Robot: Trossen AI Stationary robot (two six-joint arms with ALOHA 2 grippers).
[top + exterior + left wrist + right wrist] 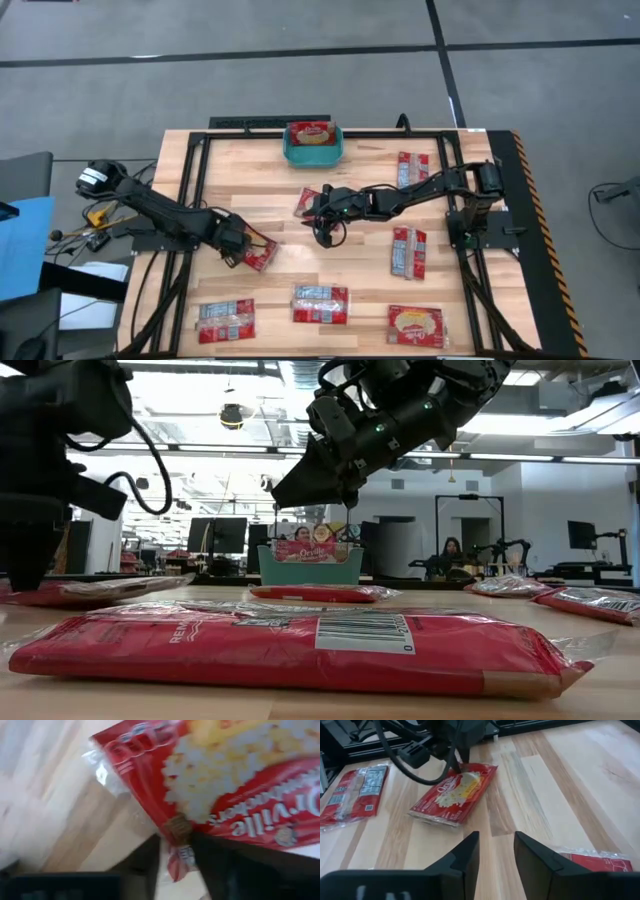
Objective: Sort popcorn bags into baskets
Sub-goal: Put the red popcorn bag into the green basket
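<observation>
Evidently sets the left gripper (243,247) at the crimped end of a popcorn bag (265,257) lying flat on the desk (365,272) toward its left edge, presumably because that thin seal is the easiest place to pinch a slick, glossy packet; the fingers are closing on it. Holds the right gripper (495,852) open and empty above the desk's middle, near another bag (308,203), likely waiting its turn. Leaves the other flat red film packets scattered along the near and right edges, with one already lying in the teal, round-cornered plastic basket (313,160) at the middle of the far edge.
</observation>
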